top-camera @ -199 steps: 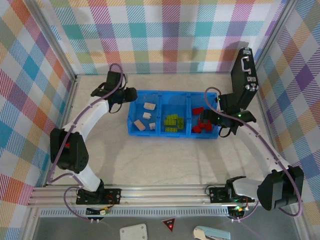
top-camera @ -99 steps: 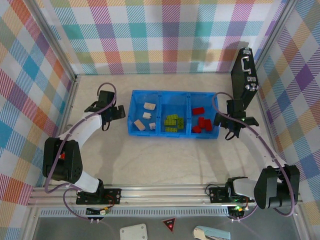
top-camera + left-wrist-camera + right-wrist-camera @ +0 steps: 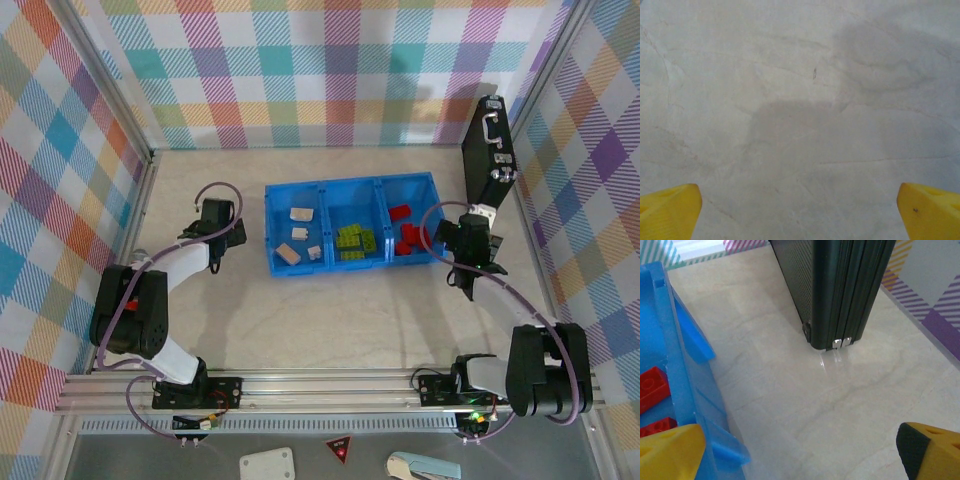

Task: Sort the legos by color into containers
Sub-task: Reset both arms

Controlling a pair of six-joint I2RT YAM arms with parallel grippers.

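Note:
The blue three-compartment bin [image 3: 350, 266] sits mid-table, slightly turned. Tan bricks [image 3: 300, 236] lie in its left compartment, lime green bricks [image 3: 354, 241] in the middle one and red bricks [image 3: 404, 231] in the right one. My left gripper [image 3: 222, 240] hovers over bare table to the left of the bin; it is open [image 3: 800, 215] with nothing between the yellow fingertips [image 3: 670, 210]. My right gripper [image 3: 468, 228] is just right of the bin, open [image 3: 800, 450] and empty. In the right wrist view the bin's wall [image 3: 670, 355] and red bricks [image 3: 650, 385] are on the left.
A black case with a metal handle [image 3: 490, 150] stands upright at the back right, close ahead of my right gripper [image 3: 840, 290]. Checked walls enclose the table on three sides. A metal rail [image 3: 320, 385] runs along the near edge.
Both grippers have pulled back from the bin: the left one away to the left, the right one out of the red compartment to the right. The bin has shifted and turned slightly.

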